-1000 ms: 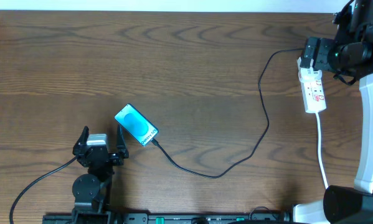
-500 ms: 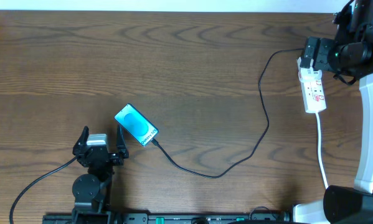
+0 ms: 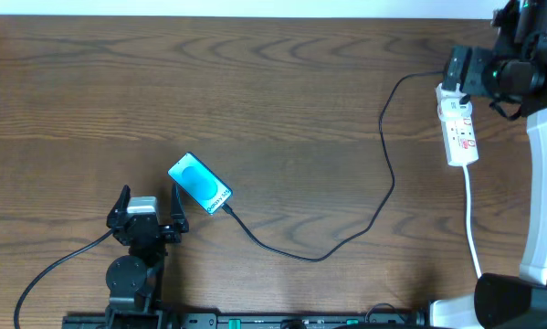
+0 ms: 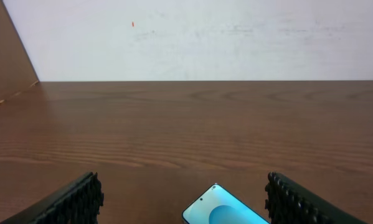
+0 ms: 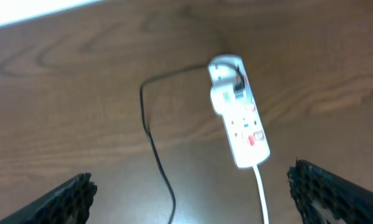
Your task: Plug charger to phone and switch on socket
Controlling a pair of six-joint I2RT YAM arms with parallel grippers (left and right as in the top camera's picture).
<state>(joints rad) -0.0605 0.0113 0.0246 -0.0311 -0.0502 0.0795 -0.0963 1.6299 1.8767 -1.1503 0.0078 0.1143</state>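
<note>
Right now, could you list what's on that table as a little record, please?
phone: lying flat, screen up
charger: black cable; one end meets the phone's lower edge and looks plugged in, the other runs to the socket
socket: white strip at far right; switch state unclear
left fingers: open, near the phone, not gripping it
right fingers: open, above the socket, holding nothing
table: brown wood

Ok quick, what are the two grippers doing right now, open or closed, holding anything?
Left gripper: open, empty, beside the phone.
Right gripper: open, empty, over the socket.
</note>
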